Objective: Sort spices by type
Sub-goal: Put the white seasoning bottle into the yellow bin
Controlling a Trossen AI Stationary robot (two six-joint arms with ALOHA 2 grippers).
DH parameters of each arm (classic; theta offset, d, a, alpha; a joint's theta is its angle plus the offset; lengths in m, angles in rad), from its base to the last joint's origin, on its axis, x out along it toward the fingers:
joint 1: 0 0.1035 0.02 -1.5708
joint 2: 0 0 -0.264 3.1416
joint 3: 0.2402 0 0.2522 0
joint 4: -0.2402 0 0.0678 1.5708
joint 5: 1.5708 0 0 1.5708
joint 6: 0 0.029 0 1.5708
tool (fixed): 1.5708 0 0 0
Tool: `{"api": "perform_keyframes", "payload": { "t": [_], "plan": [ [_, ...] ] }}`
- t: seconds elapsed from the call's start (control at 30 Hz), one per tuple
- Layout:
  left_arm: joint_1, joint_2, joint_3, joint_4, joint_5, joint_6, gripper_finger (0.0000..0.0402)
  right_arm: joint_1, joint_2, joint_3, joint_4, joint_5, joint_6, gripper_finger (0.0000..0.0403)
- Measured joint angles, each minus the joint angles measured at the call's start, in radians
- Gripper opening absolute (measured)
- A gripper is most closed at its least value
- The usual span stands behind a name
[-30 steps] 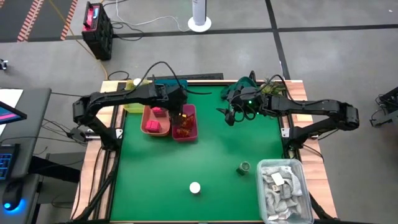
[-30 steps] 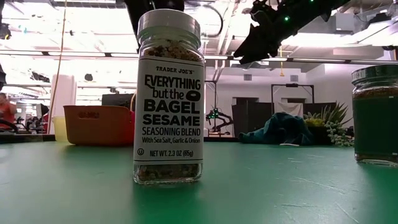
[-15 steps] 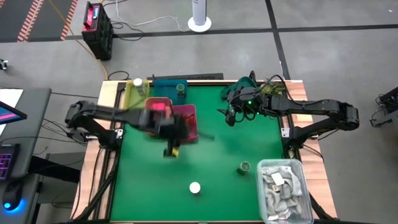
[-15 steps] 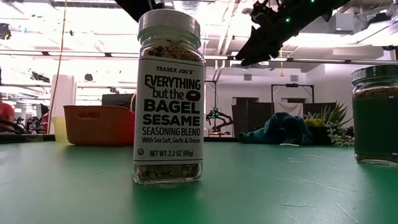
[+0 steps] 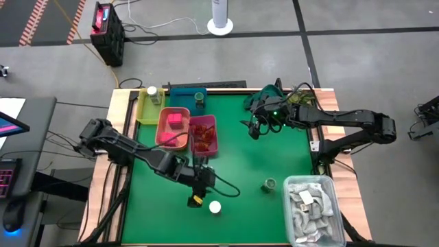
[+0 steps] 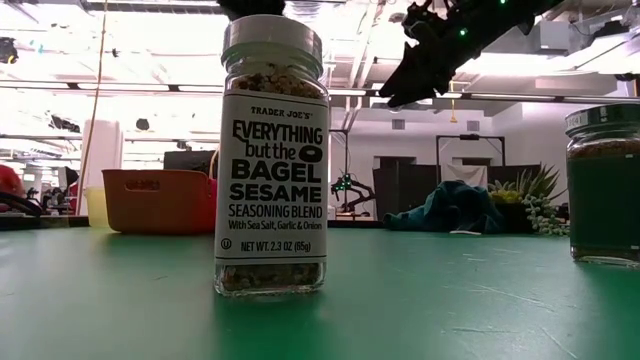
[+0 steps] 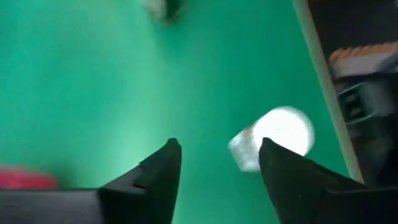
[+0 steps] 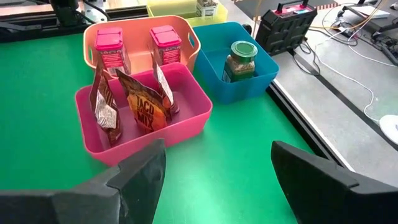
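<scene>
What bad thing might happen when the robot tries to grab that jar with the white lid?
The left gripper has its jaws open with the white-topped jar off to one side, not between them; closing now would likely miss or knock it over. The jar stands near the table's front edge, so a nudge might roll it off. The right gripper waits far away.

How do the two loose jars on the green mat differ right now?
The white-topped jar stands near the mat's front edge with the left end effector beside it, fingers open. The green-topped jar stands farther right, near the bin of pale packets, with no end effector by it. They differ in lid colour. Both stand upright, outside any bin.
</scene>
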Motion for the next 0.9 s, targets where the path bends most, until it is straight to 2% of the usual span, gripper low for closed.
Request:
{"api": "perform_keyframes", "payload": {
  "t": [0.13,0.33,0.6,0.9],
  "plan": [
    [-0.018,0.029,0.0,0.059,0.052,0.039,0.0249,-0.006,0.0,0.0,0.0,0.0,-0.004,0.0317],
    [-0.044,0.105,0.001,0.103,0.062,0.147,0.0302,-0.009,0.0,-0.003,0.001,0.047,-0.01,0.0317],
    [-0.05,0.119,-0.004,0.153,0.131,0.19,0.0312,-0.052,-0.002,-0.069,0.068,0.053,-0.015,0.0317],
    [-0.05,0.146,-0.023,0.173,0.131,0.208,0.0312,-0.076,-0.002,-0.072,0.068,0.051,-0.006,0.0317]
  ]
}}
